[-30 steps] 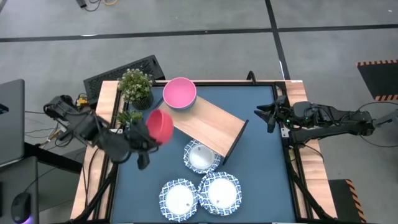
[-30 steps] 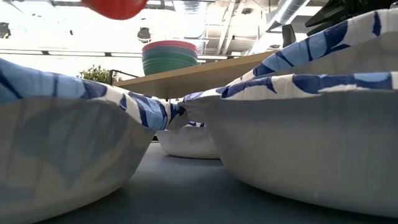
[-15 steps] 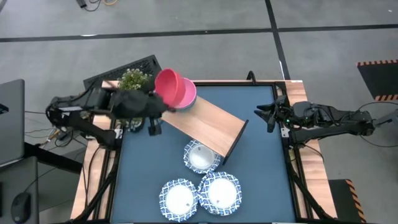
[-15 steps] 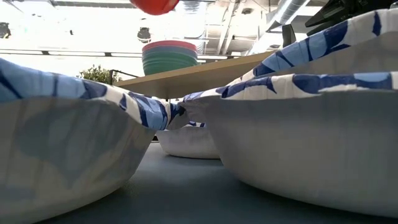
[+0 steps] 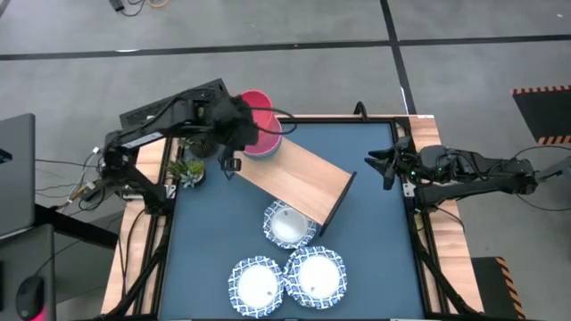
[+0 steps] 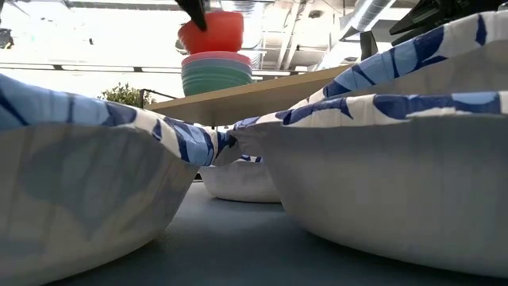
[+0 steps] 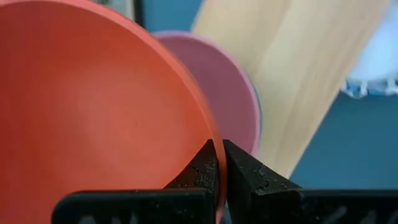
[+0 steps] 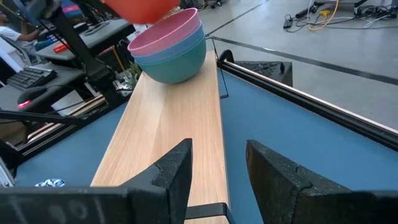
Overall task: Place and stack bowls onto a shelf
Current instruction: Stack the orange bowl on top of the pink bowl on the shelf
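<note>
My left gripper (image 7: pixel 219 163) pinches the red bowl's (image 7: pixel 93 118) rim over the stack (image 8: pixel 169 48) at the shelf's (image 8: pixel 174 137) end; released off-centre, it could slide off.

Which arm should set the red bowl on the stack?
Left. The left gripper already grips the red bowl by its rim, just above the pink bowl on the shelf. The right gripper is open at the table's edge.

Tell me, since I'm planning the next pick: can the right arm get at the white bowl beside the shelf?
Probably yes. The right gripper is open and waits at the table's edge, and nothing stands between it and the white bowl by the shelf; only the shelf's end is close.
</note>
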{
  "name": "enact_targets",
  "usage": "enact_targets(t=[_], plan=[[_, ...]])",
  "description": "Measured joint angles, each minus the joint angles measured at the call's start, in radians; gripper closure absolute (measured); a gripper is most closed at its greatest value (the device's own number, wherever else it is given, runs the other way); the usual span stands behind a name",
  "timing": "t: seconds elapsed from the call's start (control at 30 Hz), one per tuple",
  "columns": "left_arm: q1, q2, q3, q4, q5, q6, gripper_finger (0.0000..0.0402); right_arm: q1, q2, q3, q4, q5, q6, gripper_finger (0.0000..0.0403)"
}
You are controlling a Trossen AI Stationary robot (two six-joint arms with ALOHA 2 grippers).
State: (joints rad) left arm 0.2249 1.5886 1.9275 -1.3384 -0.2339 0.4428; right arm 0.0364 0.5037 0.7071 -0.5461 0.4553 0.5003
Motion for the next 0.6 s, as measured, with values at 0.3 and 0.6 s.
enact_targets(t=[0.3, 0.6], plan=[[0.039, 0.081, 0.01, -0.052, 0.091, 0.059, 0.0401, 0.0, 0.0, 0.0, 0.0, 0.018, 0.0, 0.0226], [0.045, 0.083, 0.01, -0.072, 0.115, 0.093, 0.0401, 0.0, 0.0, 0.0, 0.0, 0.018, -0.003, 0.0226]])
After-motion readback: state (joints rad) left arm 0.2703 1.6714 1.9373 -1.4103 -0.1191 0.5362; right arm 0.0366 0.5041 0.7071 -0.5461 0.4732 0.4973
